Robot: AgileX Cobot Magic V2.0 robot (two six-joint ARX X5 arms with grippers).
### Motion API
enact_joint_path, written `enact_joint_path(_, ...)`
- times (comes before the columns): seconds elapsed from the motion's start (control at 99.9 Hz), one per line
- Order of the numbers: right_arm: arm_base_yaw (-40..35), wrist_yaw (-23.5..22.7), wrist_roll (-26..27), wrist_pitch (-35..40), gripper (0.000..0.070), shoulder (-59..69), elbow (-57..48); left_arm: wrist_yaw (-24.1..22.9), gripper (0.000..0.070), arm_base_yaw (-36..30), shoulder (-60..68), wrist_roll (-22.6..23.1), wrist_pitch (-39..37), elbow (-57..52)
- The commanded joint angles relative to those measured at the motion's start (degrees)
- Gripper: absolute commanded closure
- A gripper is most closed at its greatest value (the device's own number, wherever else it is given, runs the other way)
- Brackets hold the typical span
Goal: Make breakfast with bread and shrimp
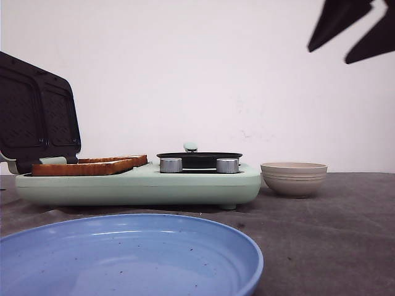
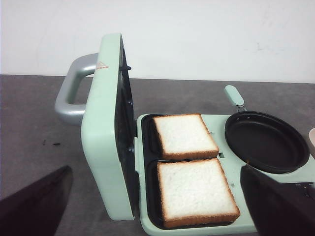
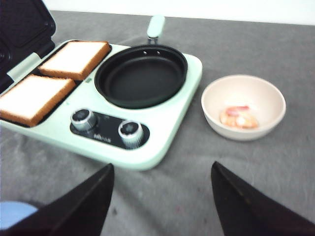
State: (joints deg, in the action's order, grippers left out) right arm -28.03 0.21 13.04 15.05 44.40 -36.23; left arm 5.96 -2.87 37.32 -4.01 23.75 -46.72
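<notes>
Shrimp in bowl, just beside pan, on right-arm side. Right gripper spread, empty, hovering near bowl. Bread on open griddle. Left gripper spread, empty, above bread.

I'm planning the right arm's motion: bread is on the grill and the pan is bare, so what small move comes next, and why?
Probably lower the open right gripper toward the beige bowl to reach the shrimp. Both bread slices already lie in the sandwich maker, the black pan holds nothing, and the gripper hangs high above the table, holding nothing.
</notes>
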Motion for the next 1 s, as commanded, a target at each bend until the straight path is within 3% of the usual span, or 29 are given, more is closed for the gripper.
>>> enact_joint_path(0.0, -0.31, 0.26, 2.27, 0.37, 0.0321, -1.14, 1.36, -0.13, 0.0000, 0.00, 0.04, 0.09, -0.68, -0.46)
enact_joint_path(0.49, -0.33, -0.17, 3.06, 3.21, 0.0320, -3.37, 3.76, -0.11, 0.0000, 0.02, 0.04, -0.44, -0.35, -0.48)
enact_joint_path(0.75, -0.33, -0.17, 3.04, 3.19, 0.0321, -3.32, 3.76, 0.33, 0.0000, 2.03, 1.29, -7.65, -4.33, -1.03)
enact_joint_path(0.991, -0.33, -0.17, 3.02, 3.21, 0.0321, -3.32, 3.76, 11.96, 0.0000, 14.53, 10.03, -17.92, -5.88, -6.51)
